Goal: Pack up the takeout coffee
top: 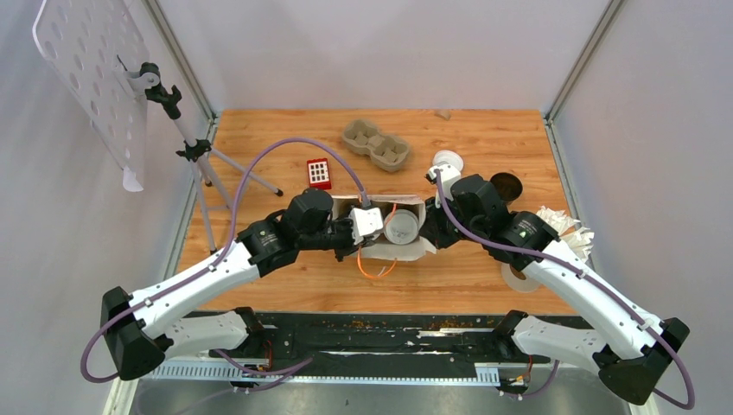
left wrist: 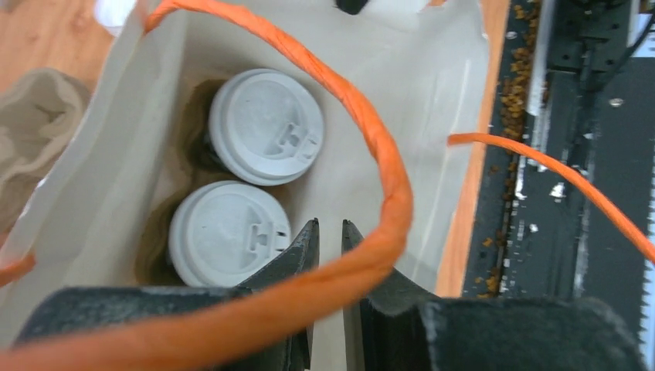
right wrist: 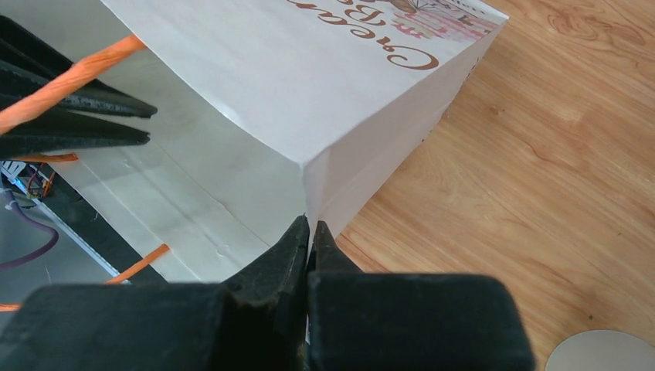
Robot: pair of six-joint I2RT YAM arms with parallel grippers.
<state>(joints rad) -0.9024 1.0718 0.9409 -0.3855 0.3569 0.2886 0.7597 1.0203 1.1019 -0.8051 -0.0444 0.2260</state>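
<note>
Two takeout coffee cups with white lids [left wrist: 266, 127] [left wrist: 228, 232] stand side by side inside the white paper bag [top: 413, 210]. One lid [top: 400, 226] shows in the top view. My left gripper [left wrist: 330, 224] is at the bag's open mouth, above the cups. Its jaws are almost shut with a narrow gap and nothing between them. The bag's orange handle [left wrist: 371, 131] loops across its fingers. My right gripper [right wrist: 310, 224] is shut on the bag's corner edge [right wrist: 317, 166] at the bag's right side [top: 430, 232].
A pulp cup tray [top: 374, 144] and a red box [top: 319, 173] lie behind the bag. A loose white lid [top: 447, 161], an open dark cup [top: 506, 186], white sticks [top: 566, 232] and a ring-shaped roll sit to the right. A tripod [top: 194, 156] stands at the left.
</note>
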